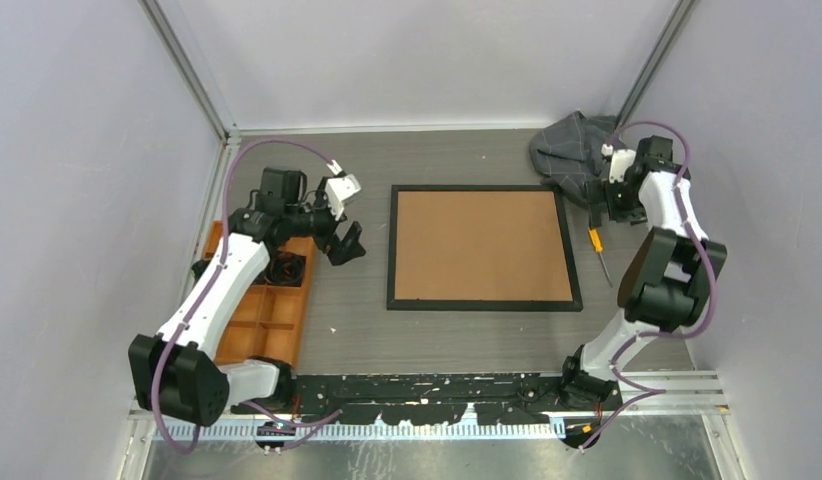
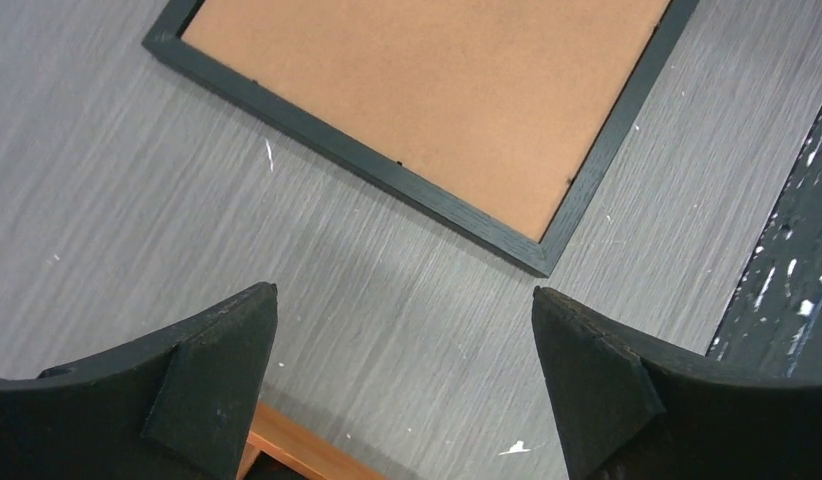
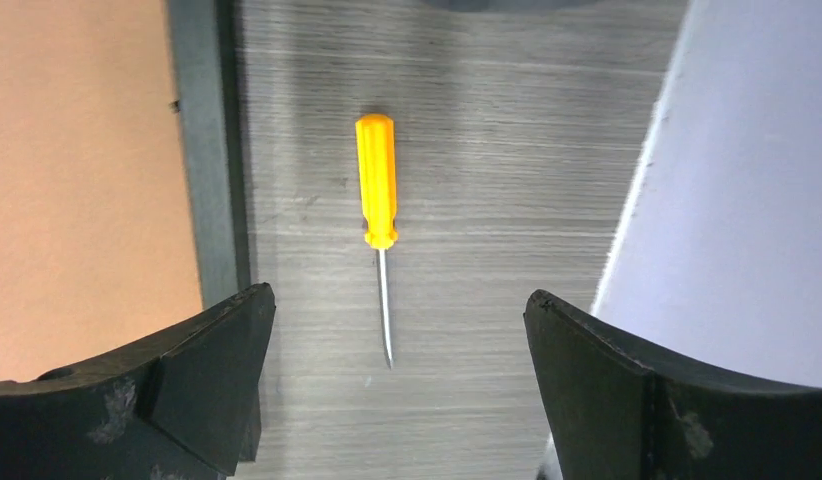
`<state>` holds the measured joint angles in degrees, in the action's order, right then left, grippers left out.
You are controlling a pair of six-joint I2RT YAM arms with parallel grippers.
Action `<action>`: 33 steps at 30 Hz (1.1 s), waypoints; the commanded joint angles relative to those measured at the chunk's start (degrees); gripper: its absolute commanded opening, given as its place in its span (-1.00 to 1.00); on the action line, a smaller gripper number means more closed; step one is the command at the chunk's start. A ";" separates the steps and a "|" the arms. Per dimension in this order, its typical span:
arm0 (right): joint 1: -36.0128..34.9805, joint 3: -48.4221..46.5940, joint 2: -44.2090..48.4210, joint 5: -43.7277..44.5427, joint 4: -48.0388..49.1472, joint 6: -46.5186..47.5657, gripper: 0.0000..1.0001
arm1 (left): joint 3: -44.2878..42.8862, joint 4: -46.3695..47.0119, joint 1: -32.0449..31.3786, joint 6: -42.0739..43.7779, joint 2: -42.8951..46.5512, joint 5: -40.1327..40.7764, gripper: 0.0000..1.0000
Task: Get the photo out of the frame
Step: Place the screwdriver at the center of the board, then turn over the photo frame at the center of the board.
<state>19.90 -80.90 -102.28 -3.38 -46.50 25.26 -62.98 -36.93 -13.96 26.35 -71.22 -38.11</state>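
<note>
The frame (image 1: 482,245) lies back-up on the table (image 1: 357,330), long way left to right; photo hidden underneath; left claw (image 2: 404,300) hangs wide and empty on its left; right claw (image 3: 397,300), wide too, over a screwdriver (image 3: 376,180) on its right.

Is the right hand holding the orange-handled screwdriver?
No, the orange-handled screwdriver lies flat on the grey table, untouched beneath the open right hand.

Screwdriver (image 3: 379,200), perhaps cloth (image 1: 572,150), beside frame (image 1: 484,247)
</note>
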 commanded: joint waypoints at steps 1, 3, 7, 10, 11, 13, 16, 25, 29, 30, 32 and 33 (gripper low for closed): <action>-1.27 3.61 11.45 -4.89 2.56 5.86 1.00 | 2.38 -0.16 -4.06 11.91 4.80 -0.36 1.00; -2.15 4.84 15.40 -8.32 1.71 7.02 1.00 | 4.31 -0.10 -6.96 17.71 6.32 -0.20 0.99; -6.18 7.08 22.15 -14.56 -2.67 9.72 1.00 | 8.63 0.47 -15.49 26.20 6.75 4.89 1.00; -10.82 11.13 27.95 -17.14 -3.23 10.69 1.00 | 12.06 3.47 -23.57 30.02 4.24 13.46 1.00; -13.35 12.72 30.44 -16.92 -2.63 10.70 1.00 | 13.30 6.01 -25.81 30.78 2.71 16.37 0.99; -16.36 15.65 33.95 -17.02 -1.42 10.33 1.00 | 14.89 9.38 -29.39 31.33 0.46 19.78 0.99; -17.43 19.26 38.83 -20.04 1.10 8.53 1.00 | 15.69 13.52 -32.29 31.05 -3.09 21.70 0.98; -17.44 22.90 47.86 -19.91 -0.95 3.90 1.00 | 14.31 16.07 -38.17 28.72 -12.32 25.27 0.62; -17.44 25.55 53.19 -19.03 -0.62 2.97 1.00 | 14.07 16.79 -39.11 26.08 -16.00 27.42 0.45; -17.44 25.91 54.44 -19.06 -0.80 3.00 1.00 | 13.99 16.78 -39.19 25.36 -16.86 27.73 0.38; -17.44 26.01 56.72 -19.91 -2.75 4.62 1.00 | 13.79 16.80 -39.22 24.28 -17.82 28.18 0.21; -17.44 25.79 57.70 -20.40 -4.94 6.30 1.00 | 13.69 16.71 -39.22 23.73 -18.14 28.37 0.15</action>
<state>2.37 -54.89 -48.36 -22.50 -48.93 29.67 -47.79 -21.80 -53.10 53.12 -87.55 -11.51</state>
